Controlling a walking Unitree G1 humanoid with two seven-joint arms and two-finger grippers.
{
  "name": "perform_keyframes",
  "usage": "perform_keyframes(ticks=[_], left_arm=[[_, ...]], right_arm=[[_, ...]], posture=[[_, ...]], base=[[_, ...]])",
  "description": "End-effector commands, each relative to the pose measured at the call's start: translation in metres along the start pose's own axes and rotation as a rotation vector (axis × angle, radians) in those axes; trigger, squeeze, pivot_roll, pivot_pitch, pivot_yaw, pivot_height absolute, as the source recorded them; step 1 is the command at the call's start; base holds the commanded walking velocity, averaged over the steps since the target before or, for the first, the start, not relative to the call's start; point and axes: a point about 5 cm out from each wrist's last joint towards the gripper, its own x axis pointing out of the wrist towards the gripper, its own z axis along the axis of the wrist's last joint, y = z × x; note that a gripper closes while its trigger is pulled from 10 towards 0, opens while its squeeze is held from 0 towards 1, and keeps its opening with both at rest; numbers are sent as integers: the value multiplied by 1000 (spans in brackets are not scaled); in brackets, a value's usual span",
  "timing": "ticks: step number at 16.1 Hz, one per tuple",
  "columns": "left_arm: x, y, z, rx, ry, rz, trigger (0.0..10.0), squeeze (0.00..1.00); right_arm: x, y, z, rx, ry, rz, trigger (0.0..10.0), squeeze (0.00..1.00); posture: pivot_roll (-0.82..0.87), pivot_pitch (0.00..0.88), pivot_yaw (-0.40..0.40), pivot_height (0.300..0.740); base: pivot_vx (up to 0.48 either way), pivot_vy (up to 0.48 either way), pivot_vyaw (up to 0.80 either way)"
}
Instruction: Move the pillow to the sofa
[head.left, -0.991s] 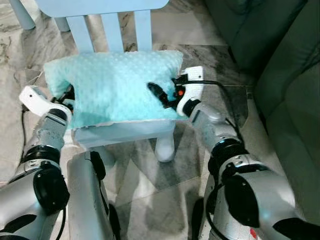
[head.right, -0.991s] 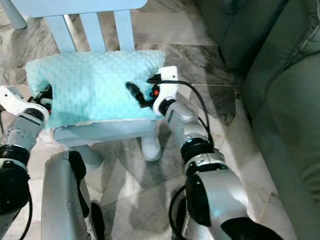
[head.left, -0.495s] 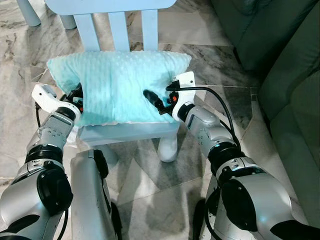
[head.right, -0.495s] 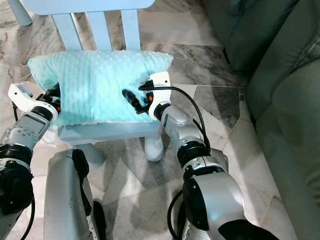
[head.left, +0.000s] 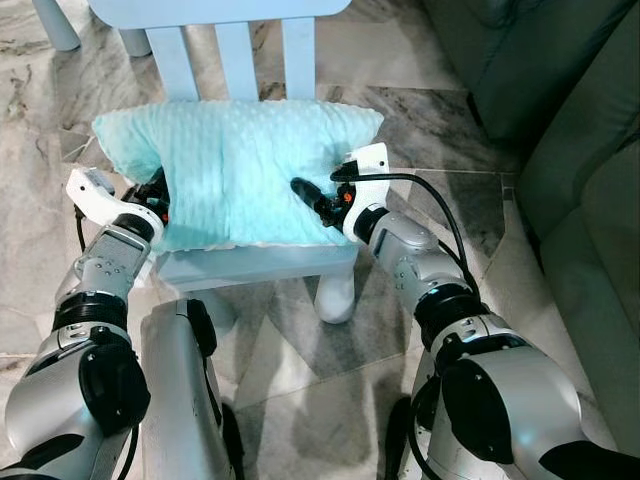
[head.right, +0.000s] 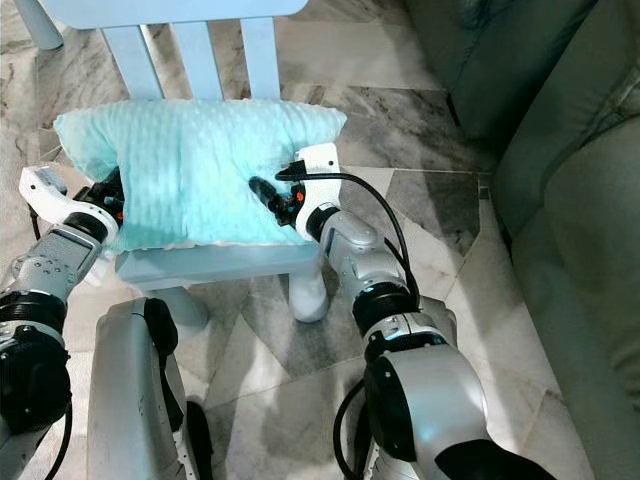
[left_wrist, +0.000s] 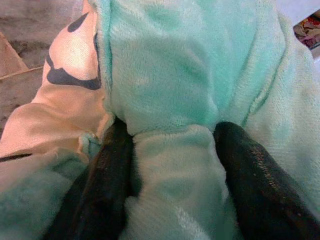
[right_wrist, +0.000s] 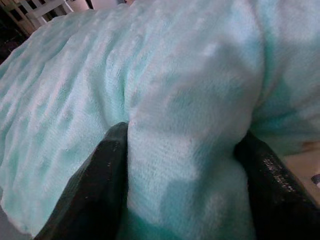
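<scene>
Pillow (head.left: 235, 165) fabric is pinched between the fingers of the left gripper (left_wrist: 170, 165) at one end and the right gripper (right_wrist: 185, 165) at the other. It is borne on the seat of a pale blue chair (head.left: 250, 262). Marble floor (head.left: 420, 110) separates the chair from the grey-green sofa (head.left: 590, 170) on the right.
</scene>
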Motion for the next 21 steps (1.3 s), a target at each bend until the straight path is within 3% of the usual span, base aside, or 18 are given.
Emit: perform_keyframes(ticks=[1, 11, 15, 17, 18, 21], left_arm=[[-2, 4, -25, -18, 100, 5, 0, 0], [-8, 10, -31, -7, 110, -6, 0, 0], [-11, 1, -32, 144, 108, -82, 0, 0], [-16, -4, -23, 223, 27, -110, 0, 0], [-23, -6, -20, 300, -17, -126, 0, 0], [-38, -12, -17, 376, -119, -140, 0, 0]], right_arm=[[2, 9, -9, 17, 31, 31, 0, 0], [0, 7, -12, 16, 28, 13, 0, 0], [-3, 10, -16, 26, 3, 28, 0, 0], [-10, 9, -17, 43, -35, 20, 0, 0], [-17, 7, -18, 59, -58, 6, 0, 0], [-43, -4, -25, 62, -74, -61, 0, 0]], posture=[[-16, 333, -27, 360], [-23, 339, -30, 360], [-23, 340, -37, 360], [-29, 336, -39, 360], [-31, 321, -37, 360], [-34, 268, -39, 360]], base=[[0, 0, 0], [0, 0, 0], [0, 0, 0], [0, 0, 0], [0, 0, 0], [0, 0, 0]])
